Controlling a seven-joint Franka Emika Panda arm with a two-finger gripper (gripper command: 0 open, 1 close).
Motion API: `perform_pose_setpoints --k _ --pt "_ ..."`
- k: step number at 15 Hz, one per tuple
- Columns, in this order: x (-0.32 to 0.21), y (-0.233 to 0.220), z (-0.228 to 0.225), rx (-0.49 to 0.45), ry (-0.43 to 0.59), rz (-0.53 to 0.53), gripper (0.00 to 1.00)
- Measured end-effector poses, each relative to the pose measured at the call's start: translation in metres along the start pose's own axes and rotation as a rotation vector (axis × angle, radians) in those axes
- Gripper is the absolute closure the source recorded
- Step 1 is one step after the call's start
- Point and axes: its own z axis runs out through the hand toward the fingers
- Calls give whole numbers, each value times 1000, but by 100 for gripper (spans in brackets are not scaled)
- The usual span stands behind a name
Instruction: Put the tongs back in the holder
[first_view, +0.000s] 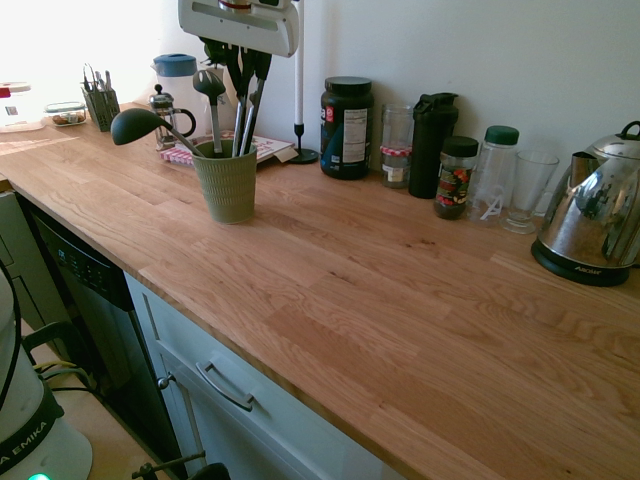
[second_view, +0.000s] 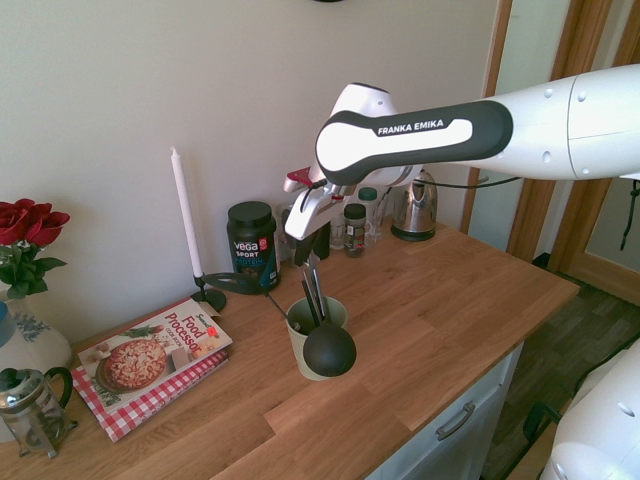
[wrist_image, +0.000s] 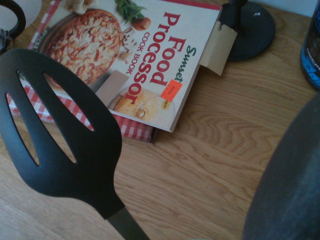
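One holder, green, ribbed, upright on the bench, crowded with utensils. One pair of tongs, slim and silver, apparently stood among them, black tips uppermost; its exact outline cannot be separated from its neighbours. One ladle, black, leaned out over the rim. One slotted turner, black, seen in the wrist view. One gripper, placed directly above the cluster: fingers closed; whether anything is gripped cannot be told. Step in hand, as judged: final seating or release. Next move: the tongs' seating to be confirmed, any grip loosened, then a straight lift made, lest neighbouring handles be snagged.
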Motion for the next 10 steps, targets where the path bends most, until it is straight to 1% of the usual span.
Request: perform_pose_setpoints --k 3,4,6,10 --pt "2 2 14 -11 -28 -31 100" --pt "3 3 21 -17 -45 -40 0" --pt "5 4 28 -18 -64 -52 0" --pt "7 5 28 -9 -88 -59 0"
